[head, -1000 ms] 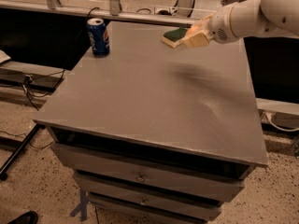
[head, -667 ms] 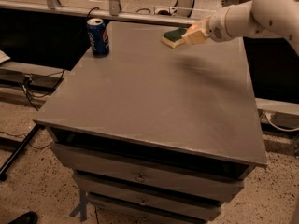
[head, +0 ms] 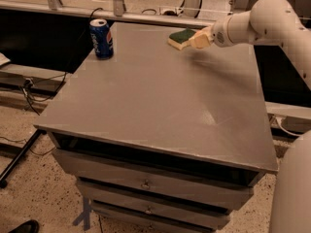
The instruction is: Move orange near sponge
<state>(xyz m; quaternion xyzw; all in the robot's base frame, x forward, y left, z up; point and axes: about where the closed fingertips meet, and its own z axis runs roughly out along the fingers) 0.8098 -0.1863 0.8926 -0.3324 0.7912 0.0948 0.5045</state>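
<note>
Where the sponge (head: 181,36) lies, the gripper (head: 199,39) sits, perhaps touching it.

The white, round-jointed robot arm (head: 265,16) has swung its elbow further into view. A second ago only the forearm crossed the upper right corner. Now a second white link slants down from the elbow along the right edge. A pale rounded bulk of the robot (head: 294,188) now fills the lower right corner, where floor showed before. The tan-tipped gripper (head: 199,39) at the arm's end shifts only slightly. It sits over the far edge of the grey table top (head: 160,106), just beside the right end of the green-and-yellow sponge (head: 181,36).
</note>
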